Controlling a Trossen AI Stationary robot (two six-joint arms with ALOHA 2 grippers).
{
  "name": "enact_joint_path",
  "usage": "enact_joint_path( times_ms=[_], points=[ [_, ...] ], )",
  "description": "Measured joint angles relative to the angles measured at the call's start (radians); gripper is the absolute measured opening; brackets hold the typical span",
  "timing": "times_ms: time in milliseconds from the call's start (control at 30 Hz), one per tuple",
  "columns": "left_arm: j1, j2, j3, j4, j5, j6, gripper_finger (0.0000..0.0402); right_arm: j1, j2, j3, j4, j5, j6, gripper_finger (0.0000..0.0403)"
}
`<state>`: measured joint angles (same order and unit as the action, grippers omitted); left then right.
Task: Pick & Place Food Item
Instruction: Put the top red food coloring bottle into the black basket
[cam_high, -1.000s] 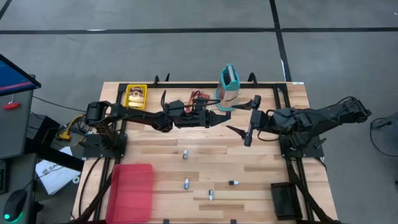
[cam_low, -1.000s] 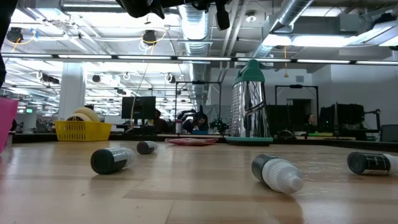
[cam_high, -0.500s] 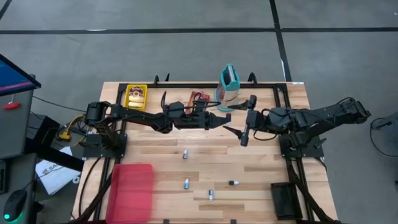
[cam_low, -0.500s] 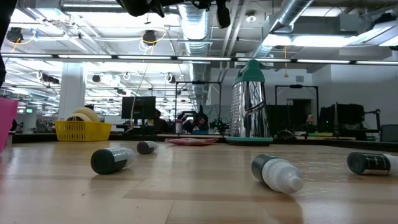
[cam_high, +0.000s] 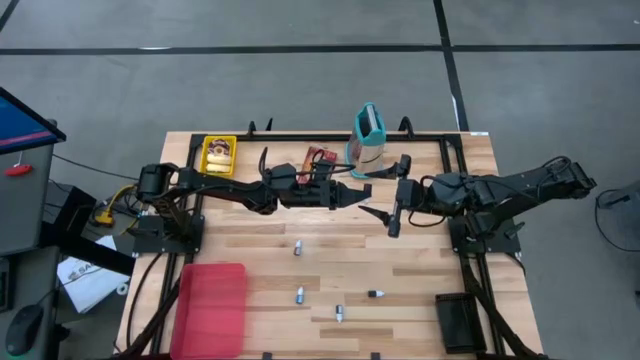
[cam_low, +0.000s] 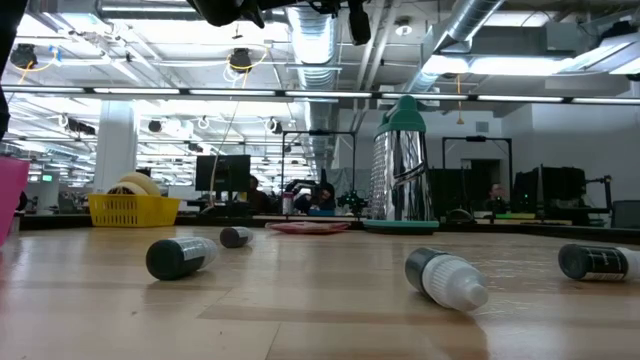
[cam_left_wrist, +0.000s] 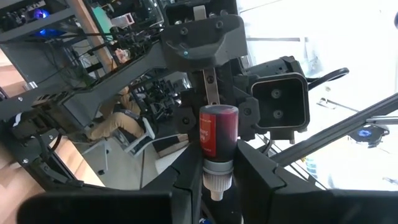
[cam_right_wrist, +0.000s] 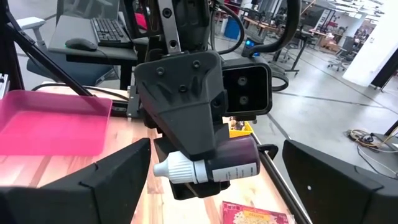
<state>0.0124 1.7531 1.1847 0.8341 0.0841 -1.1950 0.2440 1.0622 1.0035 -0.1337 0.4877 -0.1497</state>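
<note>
Open-plan robotics lab.
Exposed ceiling ducts (cam_low: 320, 40), rows of monitors (cam_low: 222, 172) and seated people (cam_low: 322, 195) are seen beyond the wooden bench (cam_low: 300, 310).

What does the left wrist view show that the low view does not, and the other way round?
Only the left wrist view shows the left gripper shut on a small dark red bottle with a white nozzle, and the right arm's gripper facing it close ahead.

Only the low view shows the table with four small bottles lying on it, among them a white-capped bottle, a yellow basket, a metal grater with a green top and the edge of a pink tray.

Both show parts of the dark arms and the room behind.
</note>
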Motion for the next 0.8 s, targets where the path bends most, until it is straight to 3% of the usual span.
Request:
enact_joint_path(
  times_ms=[467,800],
  points=[
    [0.000,0.000,0.000,0.000,-0.001,0.000,0.0061,0.001,0.000,0.000,0.000,-0.017,0.000,0.0294],
    [0.000,0.000,0.000,-0.004,-0.008,0.000,0.0061,0.005,0.000,0.000,0.000,-0.018,-0.016,0.0284]
  ],
)
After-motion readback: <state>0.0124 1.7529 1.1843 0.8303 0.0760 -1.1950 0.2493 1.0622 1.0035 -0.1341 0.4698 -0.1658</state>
